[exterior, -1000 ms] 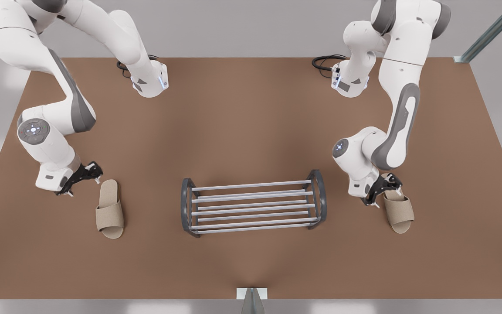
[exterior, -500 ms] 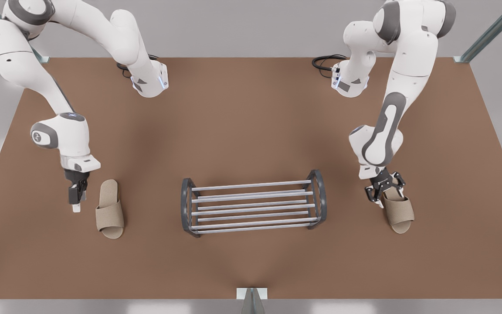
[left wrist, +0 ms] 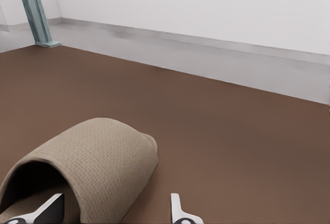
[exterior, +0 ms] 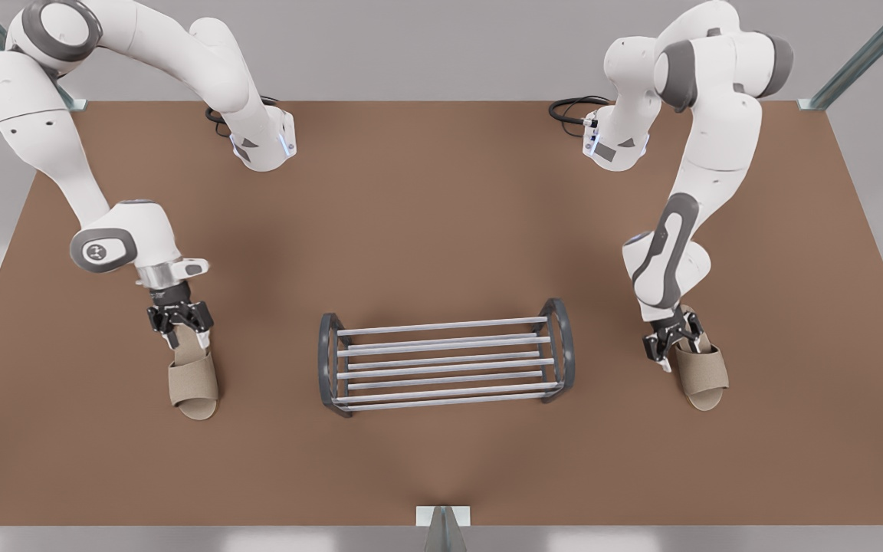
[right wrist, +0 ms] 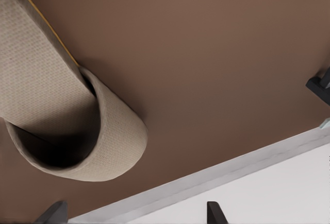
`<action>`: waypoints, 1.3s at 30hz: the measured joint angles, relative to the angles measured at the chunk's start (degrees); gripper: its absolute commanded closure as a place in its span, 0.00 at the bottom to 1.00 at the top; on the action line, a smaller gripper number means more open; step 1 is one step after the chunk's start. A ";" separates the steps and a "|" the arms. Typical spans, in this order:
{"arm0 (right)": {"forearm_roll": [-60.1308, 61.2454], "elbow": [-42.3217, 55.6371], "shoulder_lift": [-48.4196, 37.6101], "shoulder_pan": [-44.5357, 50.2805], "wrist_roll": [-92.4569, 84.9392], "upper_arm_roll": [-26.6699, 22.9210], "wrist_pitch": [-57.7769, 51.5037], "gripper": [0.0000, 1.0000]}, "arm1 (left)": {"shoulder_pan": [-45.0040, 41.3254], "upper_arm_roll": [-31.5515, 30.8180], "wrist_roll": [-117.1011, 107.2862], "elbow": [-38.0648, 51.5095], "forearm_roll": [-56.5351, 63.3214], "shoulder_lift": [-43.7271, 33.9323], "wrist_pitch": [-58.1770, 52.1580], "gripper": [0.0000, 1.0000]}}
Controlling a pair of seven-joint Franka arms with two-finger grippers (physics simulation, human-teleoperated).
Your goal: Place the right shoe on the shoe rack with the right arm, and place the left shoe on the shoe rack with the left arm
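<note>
Reaching for both shoes: open right gripper (exterior: 181, 326) at beige fabric right slipper (exterior: 193, 376), open left gripper (exterior: 669, 346) at beige fabric left slipper (exterior: 700, 369) (opposite worktop (exterior: 441, 230) edges). Next: closing, lifting onto dark-grey, silver-barred shoe rack (exterior: 445, 359).

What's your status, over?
Right gripper open at strap of right beige fabric slipper; left gripper open at left slipper. Dark-grey barred rack bare. Nothing blocking.

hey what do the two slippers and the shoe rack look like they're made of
Slipper on the front view's left and slipper on the front view's right: beige, matte woven or knit fabric; a fine weave texture shows on the strap. A thin yellowish edge under one sole hints at foam or rubber, uncertain. Shoe rack: seemingly metal, dark-grey arched end frames, smooth silver bars with a light sheen.
</note>
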 measured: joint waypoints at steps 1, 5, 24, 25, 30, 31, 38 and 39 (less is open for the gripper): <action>-0.25 0.13 0.71 -0.40 -1.98 -0.47 0.39 0.00 | 0.01 0.00 0.00 0.34 0.34 0.21 -0.03 0.00; -0.74 1.14 5.60 -1.97 -10.20 -1.08 1.31 0.00 | 0.01 0.49 0.00 1.08 2.35 0.42 -0.10 0.00; -1.22 -0.97 16.53 -7.12 -44.41 1.31 3.89 0.00 | 0.02 1.03 0.00 3.87 7.04 3.35 -0.62 0.00; -1.22 -0.95 17.89 -7.68 -45.92 1.54 3.92 0.00 | 0.03 1.04 0.00 3.88 7.06 3.58 -0.62 0.00; -1.29 -0.92 22.41 -9.54 -53.23 1.39 4.03 0.00 | 0.02 1.08 0.00 4.05 7.39 4.28 -0.67 0.00; -1.29 -0.93 22.64 -9.73 -54.51 1.28 4.05 0.00 | 0.02 1.08 0.00 4.10 7.46 4.32 -0.68 0.00; -1.28 -0.73 24.56 -10.89 -61.83 -0.15 4.09 0.00 | 0.01 1.05 0.00 4.73 7.38 4.39 -0.69 0.19; -1.29 -0.57 24.80 -10.86 -62.68 -0.34 4.10 0.00 | -0.01 1.06 0.00 4.74 7.38 4.39 -0.68 0.23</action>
